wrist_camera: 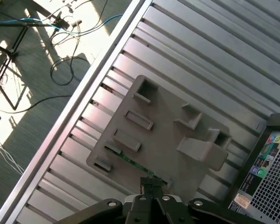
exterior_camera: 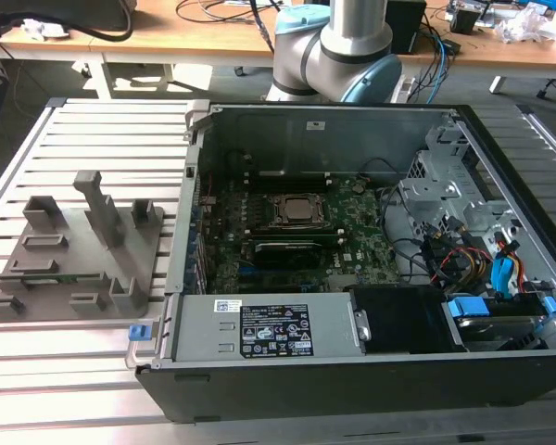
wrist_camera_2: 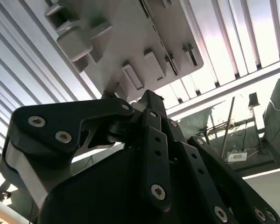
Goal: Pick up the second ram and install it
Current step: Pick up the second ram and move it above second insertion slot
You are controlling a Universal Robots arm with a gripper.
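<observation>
Over the slatted tabletop [wrist_camera: 200, 56], tool [wrist_camera: 152, 181] pressed together, empty, second ram [wrist_camera: 133, 163] lying in the grey holder tray [wrist_camera: 168, 135], tray beside the open computer case [exterior_camera: 334, 130], on the exterior view's left

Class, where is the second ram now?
The second ram lies in the grey holder tray, on the slatted table at the exterior view's left of the computer case.
</observation>
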